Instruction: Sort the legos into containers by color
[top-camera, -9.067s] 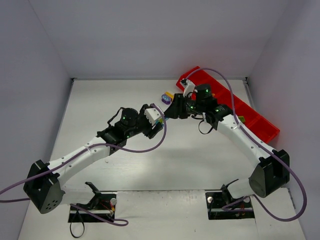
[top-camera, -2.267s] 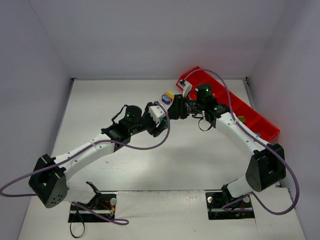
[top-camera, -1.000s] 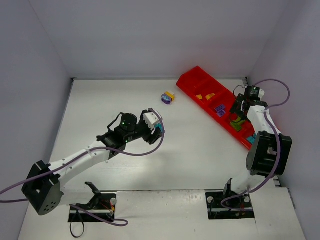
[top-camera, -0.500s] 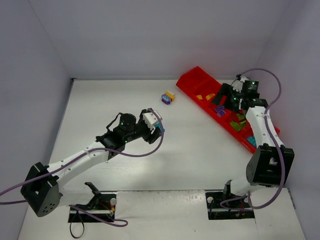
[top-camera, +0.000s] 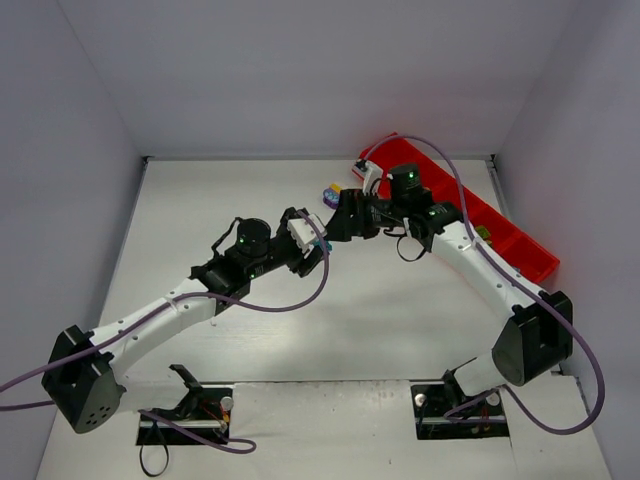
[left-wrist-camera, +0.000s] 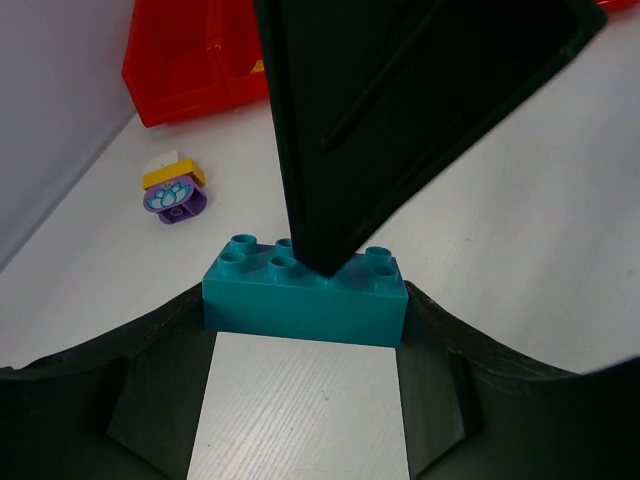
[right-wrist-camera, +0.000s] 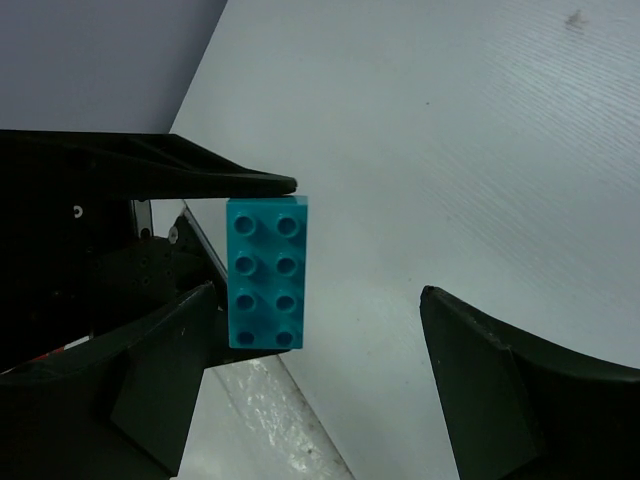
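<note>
surface: white table (top-camera: 400, 320) | far right: long red tray (top-camera: 525, 250) lying on it at a slant | far middle: purple brick (left-wrist-camera: 176, 200) touching a yellow brick (left-wrist-camera: 172, 177), possibly clipped together, too small to tell | pair sits near the tray's end, apart from it

Right gripper (right-wrist-camera: 318, 350) left the long red plastic tray (top-camera: 515, 240) (quick swing); its spread jaws now flank the small cyan plastic brick (right-wrist-camera: 267, 272).

Plain pale grey walls (top-camera: 300, 70) enclose a white tabletop (top-camera: 200, 200) on three sides; even, soft light, faint wood grain
</note>
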